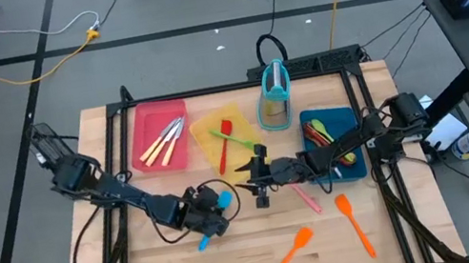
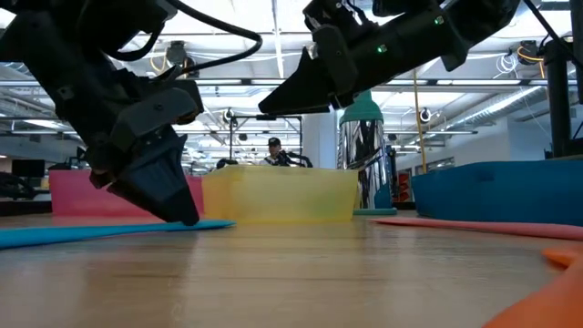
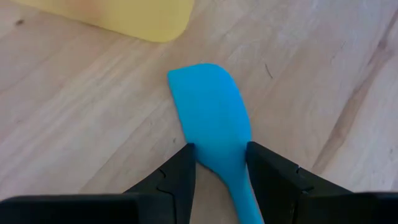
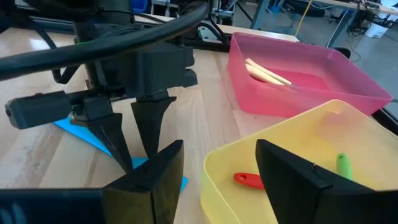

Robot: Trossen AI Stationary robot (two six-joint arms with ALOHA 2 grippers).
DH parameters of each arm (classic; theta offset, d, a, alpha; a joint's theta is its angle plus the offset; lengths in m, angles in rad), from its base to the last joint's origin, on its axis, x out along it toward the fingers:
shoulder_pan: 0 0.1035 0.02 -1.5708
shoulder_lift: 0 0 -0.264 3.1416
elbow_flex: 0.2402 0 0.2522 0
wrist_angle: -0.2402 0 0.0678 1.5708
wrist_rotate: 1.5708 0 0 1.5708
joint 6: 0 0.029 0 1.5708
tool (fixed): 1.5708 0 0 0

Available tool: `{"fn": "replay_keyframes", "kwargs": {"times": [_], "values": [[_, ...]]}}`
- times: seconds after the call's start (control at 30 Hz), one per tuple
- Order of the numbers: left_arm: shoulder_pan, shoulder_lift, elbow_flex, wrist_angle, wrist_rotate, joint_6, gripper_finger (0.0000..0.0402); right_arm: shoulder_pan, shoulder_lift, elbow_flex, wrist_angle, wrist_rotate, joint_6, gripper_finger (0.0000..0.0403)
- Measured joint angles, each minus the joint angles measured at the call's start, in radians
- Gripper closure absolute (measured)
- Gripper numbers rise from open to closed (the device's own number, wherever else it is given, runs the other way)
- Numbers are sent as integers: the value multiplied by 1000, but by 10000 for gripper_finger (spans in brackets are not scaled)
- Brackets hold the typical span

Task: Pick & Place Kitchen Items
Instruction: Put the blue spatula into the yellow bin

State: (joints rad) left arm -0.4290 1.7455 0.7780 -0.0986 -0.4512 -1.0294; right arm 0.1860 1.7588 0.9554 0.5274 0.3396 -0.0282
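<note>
With several utensils already sorted into trays, the left gripper (image 3: 219,163) straddles the flat blue silicone spatula (image 3: 210,118) between spread, unclenched fingers, while the right gripper (image 4: 219,168) hangs open nearby and two orange spatulas (image 1: 354,223) remain loose.

Both arms are dark, jointed and boxy, with black cables looping along them. Each ends in wedge-shaped black jaws; small green lights glow on the right arm.
</note>
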Motion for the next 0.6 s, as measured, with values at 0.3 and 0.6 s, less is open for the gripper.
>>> {"fn": "replay_keyframes", "kwargs": {"times": [0.3,0.6], "values": [[1,1,0,0,-13,58,266,0,0,0,0,-1,83,215],[1,0,0,5,-17,54,393,1,0,0,0,-2,99,217]]}}
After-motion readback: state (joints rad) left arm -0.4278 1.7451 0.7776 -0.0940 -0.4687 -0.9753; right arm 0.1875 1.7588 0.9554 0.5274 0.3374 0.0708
